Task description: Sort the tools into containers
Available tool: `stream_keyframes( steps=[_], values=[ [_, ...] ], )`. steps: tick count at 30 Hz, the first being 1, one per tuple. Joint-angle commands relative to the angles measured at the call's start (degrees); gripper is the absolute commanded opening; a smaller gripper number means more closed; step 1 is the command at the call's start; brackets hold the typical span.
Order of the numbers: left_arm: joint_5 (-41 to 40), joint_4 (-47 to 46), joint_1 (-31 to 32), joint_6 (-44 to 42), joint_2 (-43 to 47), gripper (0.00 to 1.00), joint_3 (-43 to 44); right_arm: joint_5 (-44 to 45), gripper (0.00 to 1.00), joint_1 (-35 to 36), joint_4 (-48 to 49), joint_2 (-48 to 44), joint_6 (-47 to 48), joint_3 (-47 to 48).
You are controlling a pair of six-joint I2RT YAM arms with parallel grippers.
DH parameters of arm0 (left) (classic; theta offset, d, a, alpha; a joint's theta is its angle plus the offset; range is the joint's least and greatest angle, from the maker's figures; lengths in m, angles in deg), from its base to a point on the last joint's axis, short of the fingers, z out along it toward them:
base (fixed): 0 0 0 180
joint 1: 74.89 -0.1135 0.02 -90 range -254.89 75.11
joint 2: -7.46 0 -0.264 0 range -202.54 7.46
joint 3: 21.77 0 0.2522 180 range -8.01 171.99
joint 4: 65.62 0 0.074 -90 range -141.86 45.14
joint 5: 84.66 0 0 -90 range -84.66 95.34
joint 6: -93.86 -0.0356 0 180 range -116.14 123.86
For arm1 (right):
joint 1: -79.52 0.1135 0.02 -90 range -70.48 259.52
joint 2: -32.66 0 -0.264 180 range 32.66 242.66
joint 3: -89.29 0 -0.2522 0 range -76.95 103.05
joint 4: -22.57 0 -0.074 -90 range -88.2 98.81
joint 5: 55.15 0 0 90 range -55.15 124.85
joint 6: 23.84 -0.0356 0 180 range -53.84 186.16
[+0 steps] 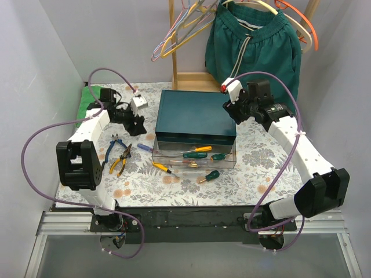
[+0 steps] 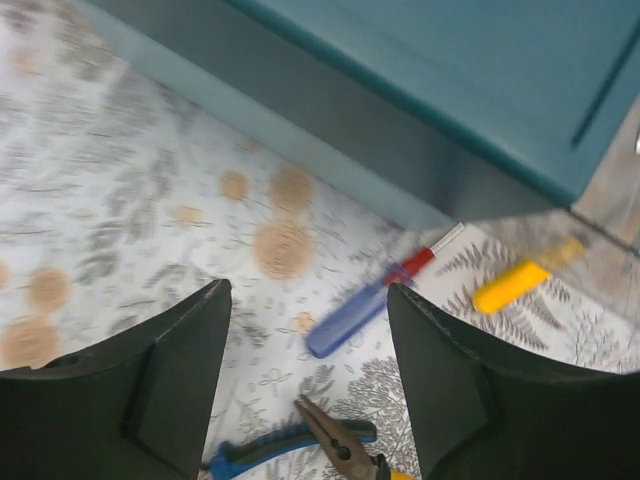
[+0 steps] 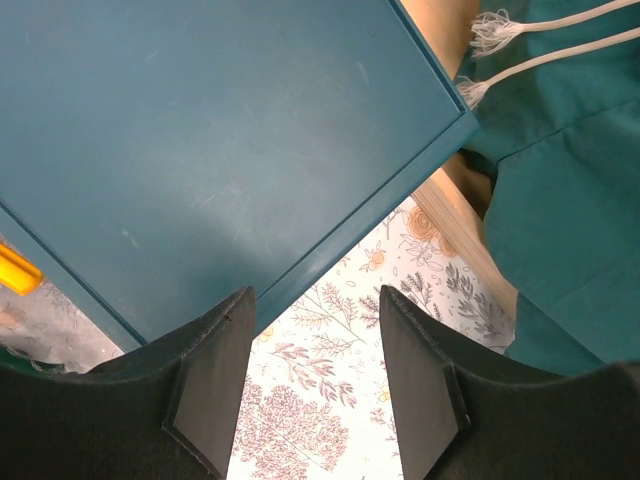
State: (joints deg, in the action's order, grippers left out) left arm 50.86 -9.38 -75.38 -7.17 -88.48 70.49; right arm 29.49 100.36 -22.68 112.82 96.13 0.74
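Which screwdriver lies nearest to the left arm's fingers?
The blue-handled screwdriver with the red collar; it lies ahead of the left fingers, while every other screwdriver lies farther right.

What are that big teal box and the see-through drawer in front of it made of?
The teal box looks like painted metal or hard plastic: smooth, faint sheen, light scuffs. The drawer looks like clear plastic: screwdrivers show through it.

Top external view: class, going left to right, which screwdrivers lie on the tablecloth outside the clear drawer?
blue-red screwdriver → yellow-handled screwdriver → green-handled screwdriver
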Motion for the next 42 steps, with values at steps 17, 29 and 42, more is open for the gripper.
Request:
stream_keyframes(
  steps=[17, 29, 42],
  values=[
    [-3.86, 5.86, 3.04, -38.1, -13.39, 0.52, -7.31, 3.08, 0.61, -0.1, -3.5, 3.33, 1.49, 6.59],
    [-9.04, 10.34, 3.66, -39.87, -16.65, 0.06, -6.17, 3.34, 0.6, -0.19, -3.5, 6.23, 2.1, 8.62],
    [-13.62, 14.38, -15.83, -49.1, -7.68, 0.0, 4.19, 2.38, 0.6, -0.19, -1.74, 4.83, 2.54, 7.13]
  ],
)
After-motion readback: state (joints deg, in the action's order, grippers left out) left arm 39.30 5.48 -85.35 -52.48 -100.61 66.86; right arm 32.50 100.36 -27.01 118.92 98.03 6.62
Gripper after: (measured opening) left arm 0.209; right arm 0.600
